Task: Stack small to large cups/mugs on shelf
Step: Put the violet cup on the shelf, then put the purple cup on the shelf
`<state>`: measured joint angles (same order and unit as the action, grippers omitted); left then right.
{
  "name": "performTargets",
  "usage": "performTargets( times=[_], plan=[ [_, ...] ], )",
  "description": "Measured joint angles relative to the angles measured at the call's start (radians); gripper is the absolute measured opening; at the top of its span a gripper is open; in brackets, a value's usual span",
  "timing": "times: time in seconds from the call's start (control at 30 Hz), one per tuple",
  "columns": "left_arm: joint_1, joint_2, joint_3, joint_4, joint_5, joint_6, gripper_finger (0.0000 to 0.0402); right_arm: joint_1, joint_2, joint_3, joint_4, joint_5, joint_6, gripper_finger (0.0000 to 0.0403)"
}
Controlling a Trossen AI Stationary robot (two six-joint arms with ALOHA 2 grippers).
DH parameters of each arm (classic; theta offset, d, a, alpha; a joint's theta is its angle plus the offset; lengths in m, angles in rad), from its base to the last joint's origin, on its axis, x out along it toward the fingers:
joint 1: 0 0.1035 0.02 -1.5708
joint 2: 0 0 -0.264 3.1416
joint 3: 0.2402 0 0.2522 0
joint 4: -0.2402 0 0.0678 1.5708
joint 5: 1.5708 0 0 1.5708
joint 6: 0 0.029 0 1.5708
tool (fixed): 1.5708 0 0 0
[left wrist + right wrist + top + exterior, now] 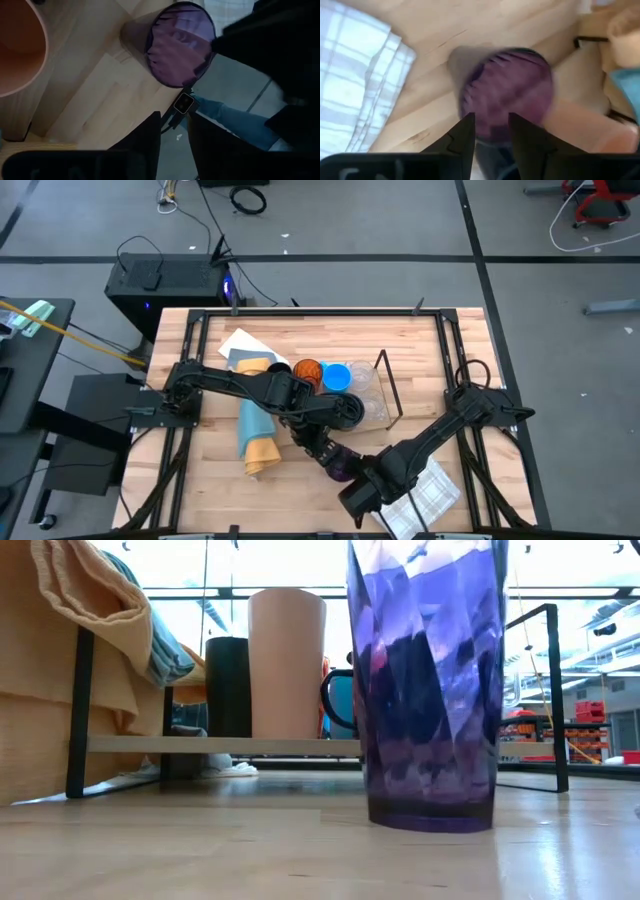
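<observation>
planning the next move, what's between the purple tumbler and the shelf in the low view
Only bare wood of the table shows between the purple tumbler and the shelf in the low view; the peach cup and black cup stand on the shelf itself.

Grey floor [400, 220] with dark seams, loose cables [190, 200], black computer tower [165, 285], red chair [595, 200].

Wooden bench [215, 470] carries the black wire shelf [392, 390], a purple tumbler [428, 690] standing upright near its front edge, a rolled yellow-and-blue cloth [257, 435], white paper [243, 342] and a plaid towel [428, 490].
</observation>
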<state>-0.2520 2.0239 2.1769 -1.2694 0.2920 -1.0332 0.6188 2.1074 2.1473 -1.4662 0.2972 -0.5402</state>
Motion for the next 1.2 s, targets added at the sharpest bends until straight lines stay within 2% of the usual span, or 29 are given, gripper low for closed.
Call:
performTargets(
  times=[0.13,0.33,0.53,0.63,0.7,0.8,0.9,1.2],
  plan=[
    [0.0,0.0,0.0,0.0,0.0,0.009,0.0103,0.031,0.0,0.116,-0.107,0.009,0.074,0.0123],
    [0.001,-0.001,0.002,0.034,0.001,0.019,0.0105,0.135,-0.047,0.198,-0.103,-0.056,0.259,0.0107],
    [0.003,-0.001,0.002,0.033,-0.006,0.024,0.0101,0.259,-0.112,0.196,-0.105,-0.135,0.537,0.0054],
    [0.005,-0.001,0.002,0.043,-0.03,0.024,0.0101,0.316,-0.152,0.196,-0.105,-0.116,0.719,0.0017],
    [0.008,0.01,0.002,0.071,-0.036,0.023,0.0103,0.345,-0.175,0.196,-0.105,-0.062,0.825,0.0006],
    [0.008,0.037,0.001,0.103,-0.031,0.016,0.0109,0.373,-0.199,0.196,-0.105,0.027,0.945,0.0019],
    [0.006,0.068,0.001,0.134,-0.021,0.015,0.0121,0.379,-0.208,0.196,-0.105,0.063,1.015,0.0041],
    [0.014,0.105,0.0,0.141,-0.025,-0.003,0.0177,0.371,-0.205,0.186,-0.106,0.068,1.055,0.0072]
  ],
)
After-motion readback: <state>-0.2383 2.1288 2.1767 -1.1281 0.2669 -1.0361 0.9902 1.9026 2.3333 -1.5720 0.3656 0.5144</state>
